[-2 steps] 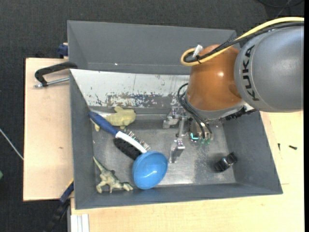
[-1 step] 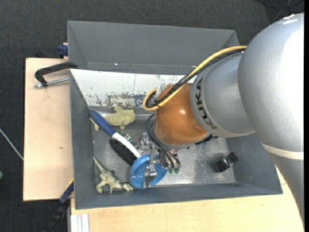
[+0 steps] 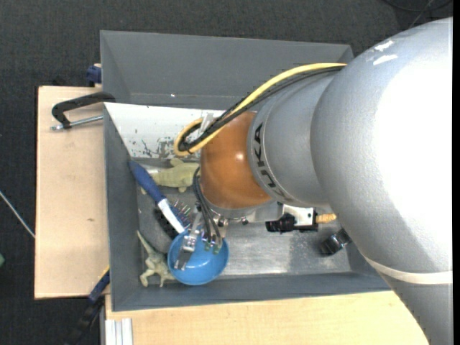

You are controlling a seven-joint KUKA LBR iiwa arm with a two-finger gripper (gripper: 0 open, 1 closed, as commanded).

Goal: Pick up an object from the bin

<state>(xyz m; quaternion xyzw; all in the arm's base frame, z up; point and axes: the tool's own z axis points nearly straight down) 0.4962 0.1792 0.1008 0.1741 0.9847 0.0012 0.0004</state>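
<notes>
My gripper reaches down at the bin's near left corner, below the orange wrist cover. Its two metal fingertips stand apart, open, right over the top of a round blue bowl that lies against the near wall. Blue shows between the tips; I cannot tell whether they touch it. A pale green toy animal lies just left of the blue thing. A blue-handled brush with a white and black end runs slantwise from the left wall toward the gripper.
A pale green flat piece lies beside the brush near the far wall. To the right on the floor are a black and white marker-like thing with an orange tip and a small black piece. The arm covers the bin's right half.
</notes>
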